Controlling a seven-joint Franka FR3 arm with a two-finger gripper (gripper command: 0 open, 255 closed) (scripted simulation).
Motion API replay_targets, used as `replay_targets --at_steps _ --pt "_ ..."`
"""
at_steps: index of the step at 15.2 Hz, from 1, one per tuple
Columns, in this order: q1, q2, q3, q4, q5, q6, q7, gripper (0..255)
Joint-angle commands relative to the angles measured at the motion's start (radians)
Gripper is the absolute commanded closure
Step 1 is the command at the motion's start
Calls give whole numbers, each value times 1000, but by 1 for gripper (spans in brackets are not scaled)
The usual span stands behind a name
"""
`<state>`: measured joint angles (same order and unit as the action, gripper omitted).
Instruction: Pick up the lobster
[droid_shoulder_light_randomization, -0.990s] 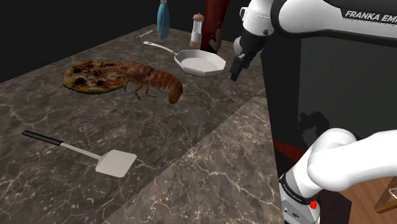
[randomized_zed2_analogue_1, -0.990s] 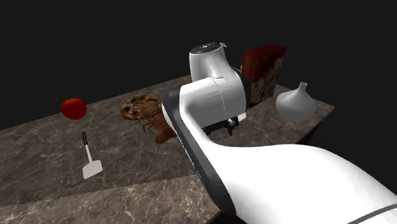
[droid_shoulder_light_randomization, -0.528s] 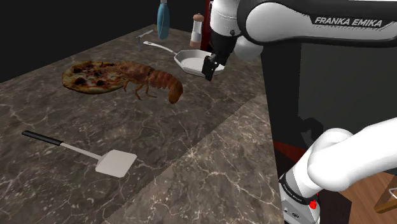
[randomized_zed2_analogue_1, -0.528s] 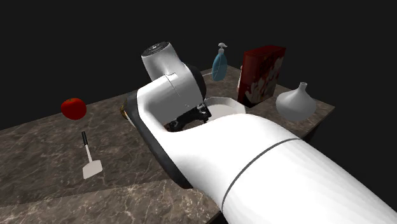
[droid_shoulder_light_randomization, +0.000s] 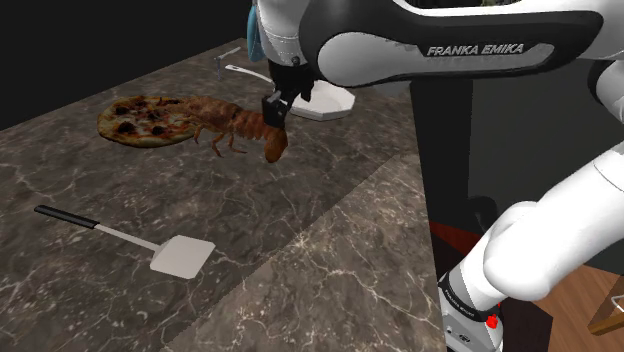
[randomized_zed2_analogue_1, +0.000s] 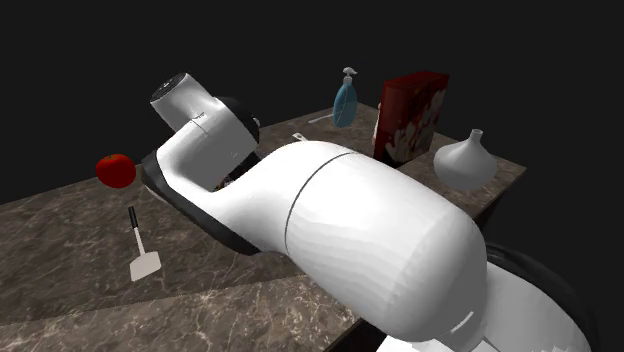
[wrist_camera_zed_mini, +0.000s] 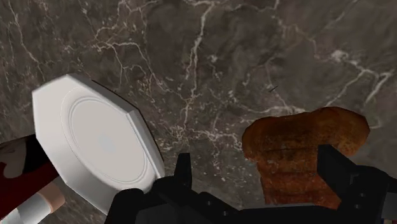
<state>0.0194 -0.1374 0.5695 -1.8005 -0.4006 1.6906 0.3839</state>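
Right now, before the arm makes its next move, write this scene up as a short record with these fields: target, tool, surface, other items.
target: reddish-brown lobster, lying on the counter next to a pizza
tool: black tool, open, over the lobster's tail end, not gripping it
surface: dark marbled counter
other items: white spatula with a dark handle; white octagonal pan

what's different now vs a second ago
The arm swung toward the shoulder view's left, carrying the tool from just right of the white pan, across it, to over the tail end of the lobster. Its fingers stand apart and nothing has been grasped. The lobster, pizza, pan and spatula lie where they were.
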Motion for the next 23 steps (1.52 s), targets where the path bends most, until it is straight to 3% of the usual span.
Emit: replay_targets --at_steps 1,3,12,13,23 --pt "15 88 48 77 -77 -35 58 0" --pt "44 182 86 161 -159 -81 110 0" --pt "42 174 76 56 -160 10 151 0" --pt "41 170 76 54 -157 10 150 255" --pt "42 174 77 69 -159 -2 146 255"
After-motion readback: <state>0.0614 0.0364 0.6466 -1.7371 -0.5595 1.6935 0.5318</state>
